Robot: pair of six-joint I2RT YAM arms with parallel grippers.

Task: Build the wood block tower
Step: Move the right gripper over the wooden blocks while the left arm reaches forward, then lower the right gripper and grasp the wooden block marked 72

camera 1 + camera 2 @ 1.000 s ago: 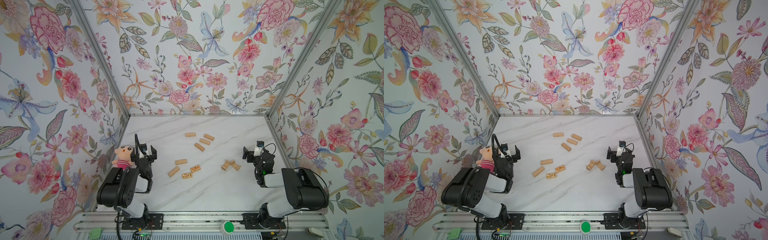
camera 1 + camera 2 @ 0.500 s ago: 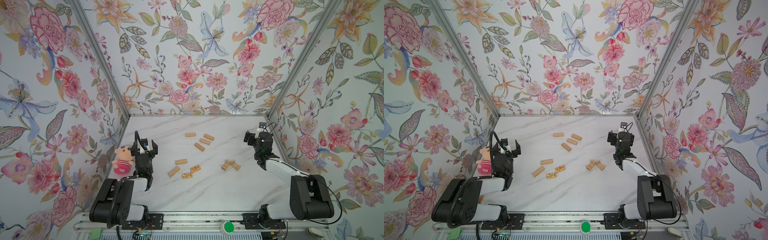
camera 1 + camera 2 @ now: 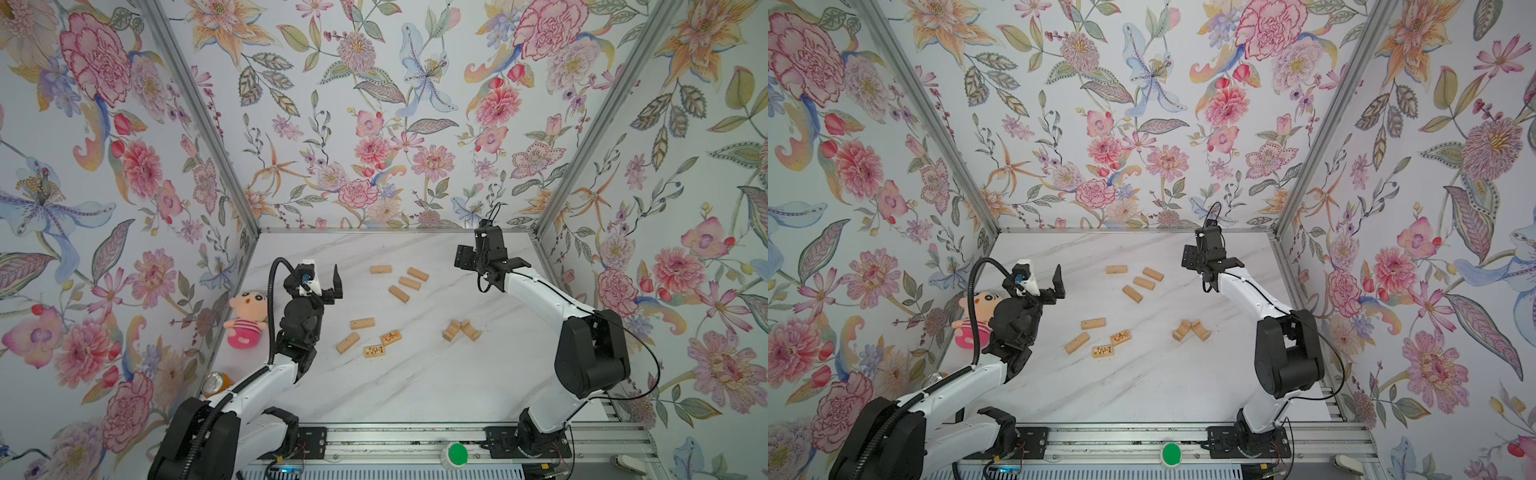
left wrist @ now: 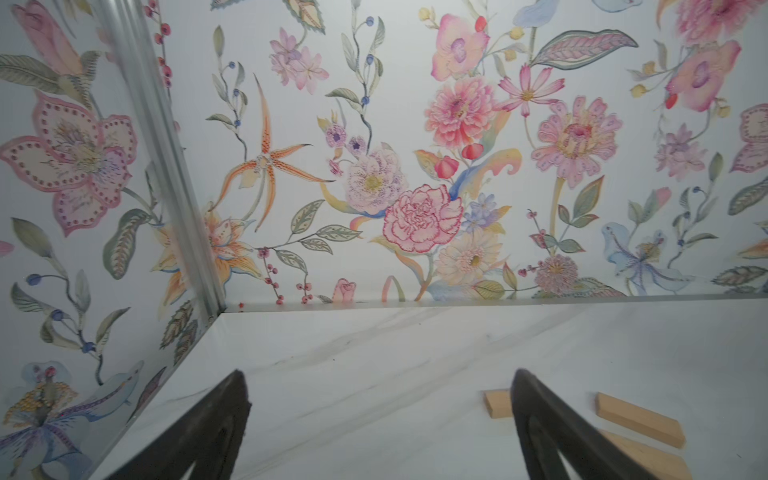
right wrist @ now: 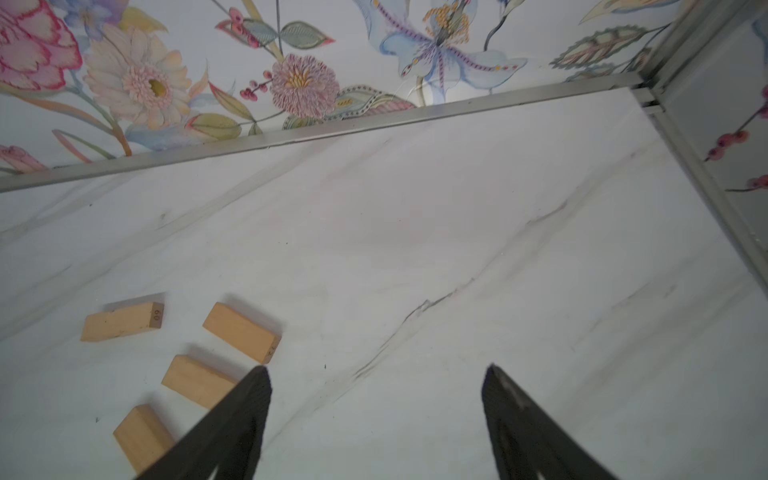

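Several tan wood blocks lie loose on the marble table (image 3: 415, 386). One group lies at the back (image 3: 409, 283) (image 5: 241, 332). A middle group holds plain bars (image 3: 362, 323) and two patterned ones (image 3: 375, 351). Two more lean together on the right (image 3: 451, 330). No tower shows in any view. My left gripper (image 3: 324, 278) (image 3: 1042, 282) (image 4: 379, 374) hovers open left of the back group, with the nearest block (image 4: 496, 402) well below the fingertips. My right gripper (image 3: 489, 259) (image 3: 1212, 259) (image 5: 377, 368) is raised right of that group, open and empty.
A pink plush doll (image 3: 245, 318) lies against the left wall beside my left arm. An orange drink can (image 3: 216, 382) stands near the front left corner. Floral walls close in the left, back and right sides. A green button (image 3: 455, 454) sits on the front rail.
Both arms have unfolded from the front edge and reached toward the back of the table, the right one the farthest. The blocks have not moved.
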